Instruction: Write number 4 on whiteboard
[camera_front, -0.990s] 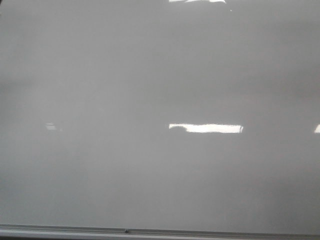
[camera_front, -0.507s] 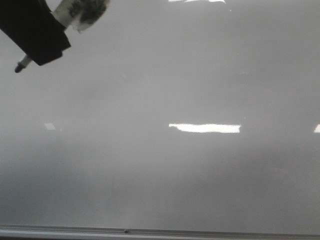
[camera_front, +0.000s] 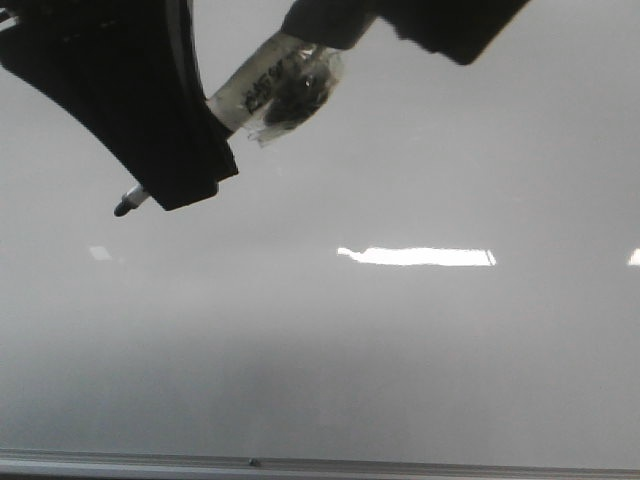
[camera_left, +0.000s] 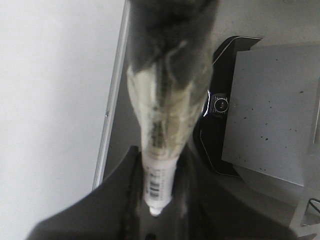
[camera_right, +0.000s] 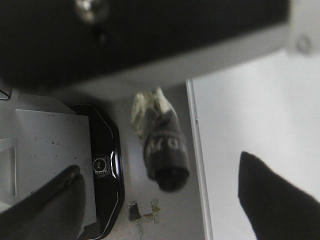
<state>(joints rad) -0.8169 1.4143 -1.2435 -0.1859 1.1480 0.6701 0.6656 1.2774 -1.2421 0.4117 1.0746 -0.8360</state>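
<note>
The left tool (camera_front: 165, 190) is clamped on a marker (camera_front: 262, 92), its dark tip (camera_front: 122, 208) poking out to the lower left in the front view and hanging over the upper left of the whiteboard (camera_front: 400, 350); whether the tip touches the surface I cannot tell from here. The barrel is wrapped in clear tape, and its capped rear end sits between the spread fingers of the right tool (camera_right: 165, 200), which hold nothing. The marker looks light and stiff, its plastic slick, so the taped mid-barrel where the left tool already bites is the sound place to hold. The board looks hard, glossy and rigid: the tip will likely skate under light pressure and stall or skew in the grip if pressed hard. No number 4 shows yet; the board is blank down to its grey frame (camera_front: 320, 462).
</note>
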